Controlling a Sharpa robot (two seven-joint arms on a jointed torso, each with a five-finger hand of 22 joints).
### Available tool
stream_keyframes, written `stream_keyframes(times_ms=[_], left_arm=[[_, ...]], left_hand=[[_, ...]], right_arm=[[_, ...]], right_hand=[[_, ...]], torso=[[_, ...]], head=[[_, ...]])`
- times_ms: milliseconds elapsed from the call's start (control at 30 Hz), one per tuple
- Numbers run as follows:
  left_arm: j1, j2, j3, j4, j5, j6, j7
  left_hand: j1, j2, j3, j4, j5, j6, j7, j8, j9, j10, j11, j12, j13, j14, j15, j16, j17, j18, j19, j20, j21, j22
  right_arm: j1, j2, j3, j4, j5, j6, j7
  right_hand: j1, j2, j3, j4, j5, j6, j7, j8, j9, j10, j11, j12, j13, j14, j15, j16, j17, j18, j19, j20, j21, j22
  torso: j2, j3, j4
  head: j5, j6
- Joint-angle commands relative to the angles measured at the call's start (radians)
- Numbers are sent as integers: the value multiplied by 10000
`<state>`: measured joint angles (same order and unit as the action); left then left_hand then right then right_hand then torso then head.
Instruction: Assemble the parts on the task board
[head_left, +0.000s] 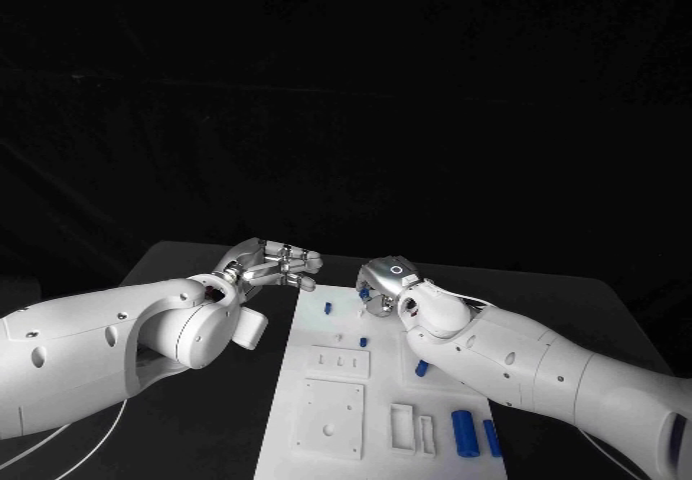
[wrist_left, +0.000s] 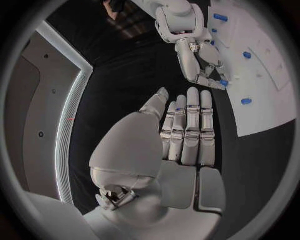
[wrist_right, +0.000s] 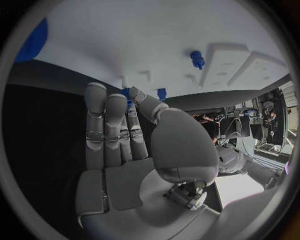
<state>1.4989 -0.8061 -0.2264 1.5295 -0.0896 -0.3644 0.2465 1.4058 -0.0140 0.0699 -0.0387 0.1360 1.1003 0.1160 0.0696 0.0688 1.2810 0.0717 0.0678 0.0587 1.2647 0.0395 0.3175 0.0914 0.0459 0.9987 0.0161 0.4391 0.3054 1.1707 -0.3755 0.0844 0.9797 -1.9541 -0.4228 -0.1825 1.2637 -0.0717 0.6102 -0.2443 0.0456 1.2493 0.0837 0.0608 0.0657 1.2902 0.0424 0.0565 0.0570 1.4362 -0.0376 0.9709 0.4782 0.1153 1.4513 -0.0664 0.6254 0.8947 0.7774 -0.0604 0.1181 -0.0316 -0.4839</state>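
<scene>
A: Is any writing, brand or label showing anywhere?

B: None that I can read. The flat white rectangular task board (head_left: 335, 400) is carrying raised panels and cut-out slots.

A: Where is that board lying?

B: It is lying in the middle of the black table (head_left: 606, 300), running away from the robot, between the two arms.

A: And the parts?

B: Small blue plastic parts are sitting on it. A pair of blue cylinders (head_left: 463, 431) is lying side by side near the board's near right corner. A short blue peg (head_left: 329, 307) is standing near the far end, and another small blue peg (head_left: 364, 342) is standing just behind a raised panel.

A: What is the silver many-fingered left hand (head_left: 274, 266) doing?

B: It is hovering above the table just off the board's far left corner. In the left wrist view its fingers (wrist_left: 192, 125) are lying straight and side by side, holding nothing.

A: And the silver right hand (head_left: 384, 282)?

B: It is hanging over the far end of the board, fingertips pointing down at it. A small blue piece (wrist_left: 223, 83) is showing at its fingertips in the left wrist view, and blue is showing between the fingers (wrist_right: 119, 120) in the right wrist view. Whether it is being pinched or is simply standing on the board there, I cannot tell.
</scene>
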Motion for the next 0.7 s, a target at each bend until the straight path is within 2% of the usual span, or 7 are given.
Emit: stream_keyframes(times_ms=[33, 200, 333, 700], left_arm=[[52, 13, 11, 44, -64, 138, 28], [64, 2, 11, 39, -75, 138, 27], [68, -2, 11, 29, -81, 139, 28], [82, -6, 10, 57, -95, 163, 19]], left_hand=[[-48, 7, 1, -32, -40, -51, -2, -21, 1, -87, -13, -63, 5, -76, -20, 58, -10, -74, -44, 19, 37, 12], [-48, 7, 1, -32, -40, -51, -2, -21, 1, -87, -13, -63, 5, -76, -20, 58, -10, -74, -44, 19, 37, 12], [-48, 7, 1, -32, -40, -51, -2, -21, 1, -87, -13, -63, 5, -76, -20, 58, -10, -74, -44, 19, 37, 12], [-45, 19, -24, -67, -51, -47, -3, -22, 0, -89, -13, -63, 5, -81, -19, 67, -29, -73, -59, 20, 51, 34]], right_arm=[[2, -31, -7, 16, -258, 216, -95], [2, -78, -21, 62, -296, 330, -121], [2, -92, -32, 73, -326, 385, -150], [0, -54, -68, 10, -342, 418, -119]], right_hand=[[69, -17, 56, 15, 19, 75, 14, 32, 16, 71, -27, 14, 18, -5, -56, -27, -2, 33, 69, -30, -55, 23], [52, -5, 46, -14, 20, 77, 14, 31, 16, 72, -26, 14, 18, -6, -57, -20, -5, 29, 105, -31, -176, 200], [50, -3, 44, -18, 20, 77, 14, 31, 16, 72, -26, 14, 18, -6, -57, -19, -6, 29, 110, -31, -195, 227], [50, -3, 44, -18, 20, 77, 14, 31, 16, 72, -26, 14, 18, -6, -57, -19, -6, 29, 110, -31, -195, 227]], torso=[[16, -5, -8], [30, -17, -18], [33, -14, -10], [66, -35, 8]], head=[[19, -16], [37, -28], [17, -18], [15, -19]])
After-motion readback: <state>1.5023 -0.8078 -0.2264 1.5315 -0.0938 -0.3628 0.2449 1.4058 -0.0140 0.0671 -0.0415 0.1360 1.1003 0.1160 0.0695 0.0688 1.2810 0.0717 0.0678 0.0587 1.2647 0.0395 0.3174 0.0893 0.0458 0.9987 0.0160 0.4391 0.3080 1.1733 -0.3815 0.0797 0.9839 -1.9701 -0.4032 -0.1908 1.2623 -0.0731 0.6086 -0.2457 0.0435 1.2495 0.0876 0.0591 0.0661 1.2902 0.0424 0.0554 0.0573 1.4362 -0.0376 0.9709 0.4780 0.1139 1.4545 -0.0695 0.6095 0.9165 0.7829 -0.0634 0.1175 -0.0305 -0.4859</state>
